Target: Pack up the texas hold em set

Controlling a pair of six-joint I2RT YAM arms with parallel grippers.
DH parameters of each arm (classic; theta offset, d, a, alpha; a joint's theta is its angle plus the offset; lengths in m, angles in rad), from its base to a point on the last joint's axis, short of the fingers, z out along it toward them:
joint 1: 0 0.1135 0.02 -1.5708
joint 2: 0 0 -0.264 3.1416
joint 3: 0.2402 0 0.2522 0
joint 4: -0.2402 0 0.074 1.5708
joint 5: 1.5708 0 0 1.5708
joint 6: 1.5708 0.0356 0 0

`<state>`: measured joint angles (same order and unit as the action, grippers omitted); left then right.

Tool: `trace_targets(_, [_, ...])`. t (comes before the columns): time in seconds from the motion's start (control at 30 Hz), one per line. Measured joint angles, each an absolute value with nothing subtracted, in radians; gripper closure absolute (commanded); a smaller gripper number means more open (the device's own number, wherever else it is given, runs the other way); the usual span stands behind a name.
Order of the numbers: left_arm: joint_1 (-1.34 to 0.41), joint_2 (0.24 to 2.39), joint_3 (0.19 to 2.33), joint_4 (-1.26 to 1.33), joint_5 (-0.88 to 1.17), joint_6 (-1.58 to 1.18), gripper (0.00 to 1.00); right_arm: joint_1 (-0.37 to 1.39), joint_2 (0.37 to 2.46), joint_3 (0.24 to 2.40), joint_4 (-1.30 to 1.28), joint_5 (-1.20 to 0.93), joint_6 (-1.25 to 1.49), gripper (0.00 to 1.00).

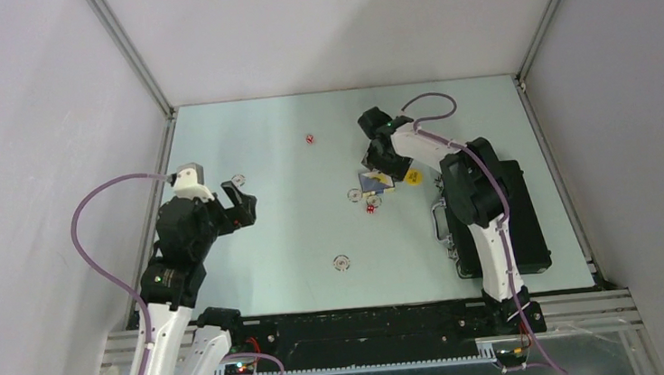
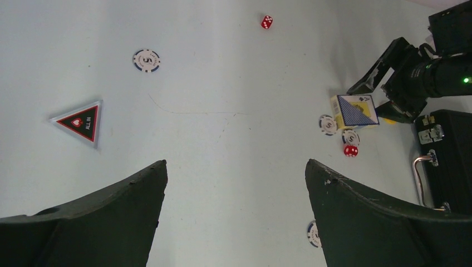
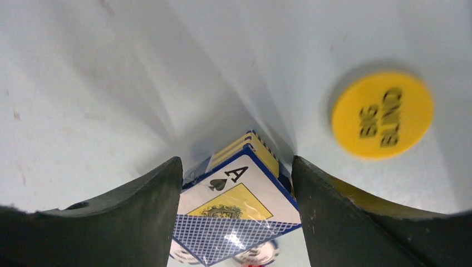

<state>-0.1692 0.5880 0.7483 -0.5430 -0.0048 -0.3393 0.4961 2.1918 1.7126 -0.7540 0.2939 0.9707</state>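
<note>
Right gripper [image 3: 236,167] opening around card deck [image 3: 236,208], fingers at both its sides, deck tilted, near middle of surface [image 1: 287,237]

Yellow disc [image 3: 382,114] flat, just beside deck

Left gripper [image 2: 235,167] fingers wide apart, nothing between, above left part of surface

Black briefcase [image 1: 521,216] closed, at right edge, partly under right arm

Triangular piece [image 2: 79,122], red dice [image 2: 266,21], chips [image 2: 146,60] loose on surface

Pale tabletop [image 1: 269,238], white enclosure walls [image 1: 31,105], metal corner struts [image 1: 131,51]
</note>
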Motion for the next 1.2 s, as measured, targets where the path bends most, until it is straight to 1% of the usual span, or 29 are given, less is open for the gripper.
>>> trace_targets(0.27, [-0.175, 0.553, 0.731, -0.548, 0.004, -0.339, 0.02, 0.602, 2.069, 1.517, -0.67, 0.285, 1.092, 0.2])
trace_targets(0.43, [-0.179, 0.551, 0.731, -0.548, 0.005, -0.338, 0.02, 0.649, 2.016, 1.435, -0.634, 0.303, 1.164, 0.19])
trace_targets(0.87, [-0.183, 0.551, 0.731, -0.548, 0.007, -0.336, 0.02, 0.786, 1.854, 1.193, -0.521, 0.355, 1.286, 0.18])
trace_targets(1.2, [-0.186, 0.551, 0.731, -0.548, 0.01, -0.331, 0.02, 0.887, 1.799, 1.129, -0.533, 0.397, 1.325, 0.18])
